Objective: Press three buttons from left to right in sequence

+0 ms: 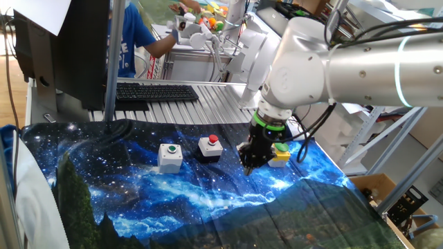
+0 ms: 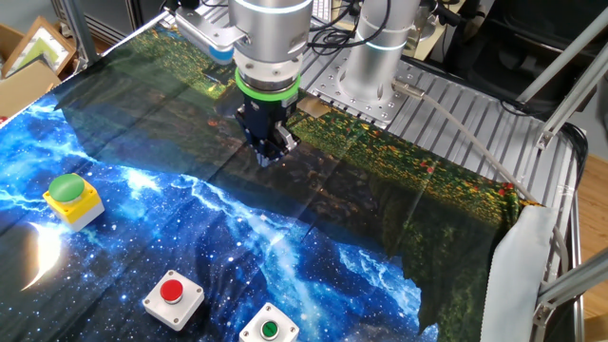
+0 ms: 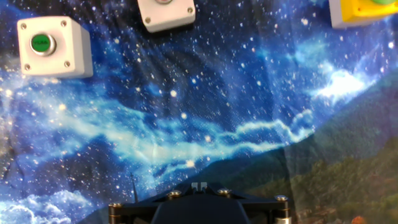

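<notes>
In the hand view the red-capped box (image 3: 166,14) and yellow box (image 3: 364,12) are chopped off by the top edge. In one fixed view the tool (image 1: 250,160) covers part of the yellow box. Tool's fingertips? Can't tell.

A galaxy-print cloth (image 1: 173,194) covers most of the table, blue and starry across the middle and darkening to a green-brown landscape along one edge; it lies with soft folds and drapes over the near corner in one fixed view. Beyond the cloth's far edge, a ribbed metal surface (image 1: 208,104) shows bare, and a black keyboard (image 1: 156,92) rests on it toward the far left corner. A dark monitor (image 1: 66,48) stands just beside the keyboard. Behind the far edge, a person in a blue shirt (image 1: 131,38) reaches toward colourful items on a shelf. A cardboard box (image 2: 28,62) sits off the table's side.
</notes>
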Tool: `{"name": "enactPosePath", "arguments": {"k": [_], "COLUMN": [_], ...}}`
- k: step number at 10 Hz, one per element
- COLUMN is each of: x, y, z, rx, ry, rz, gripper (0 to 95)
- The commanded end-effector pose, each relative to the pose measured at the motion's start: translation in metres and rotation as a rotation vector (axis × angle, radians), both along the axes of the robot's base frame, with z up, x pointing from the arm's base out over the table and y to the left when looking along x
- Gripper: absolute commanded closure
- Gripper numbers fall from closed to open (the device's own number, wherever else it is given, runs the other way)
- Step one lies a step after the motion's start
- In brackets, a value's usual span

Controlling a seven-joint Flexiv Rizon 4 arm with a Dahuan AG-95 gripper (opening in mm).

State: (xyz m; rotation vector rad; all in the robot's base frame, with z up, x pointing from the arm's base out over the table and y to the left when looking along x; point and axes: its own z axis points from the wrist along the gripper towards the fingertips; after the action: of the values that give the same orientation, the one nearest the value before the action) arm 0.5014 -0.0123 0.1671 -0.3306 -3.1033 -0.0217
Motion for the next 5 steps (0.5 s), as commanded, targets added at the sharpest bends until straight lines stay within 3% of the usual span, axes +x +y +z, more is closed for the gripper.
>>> {"name": "enactPosePath", "arguments": {"k": [1, 3, 5], "x": [-0.0014, -0.0014, -0.0014], "y": [0.0006, 0.0006, 0.0006], "z": [0.0013, 0.0013, 0.0013], "rx": [0.014, 0.014, 0.003], "ry": [0.008, 0.023, 0.012], "rz": [-0.001, 0.0, -0.036], "gripper": [95.0, 95.0, 95.0]}}
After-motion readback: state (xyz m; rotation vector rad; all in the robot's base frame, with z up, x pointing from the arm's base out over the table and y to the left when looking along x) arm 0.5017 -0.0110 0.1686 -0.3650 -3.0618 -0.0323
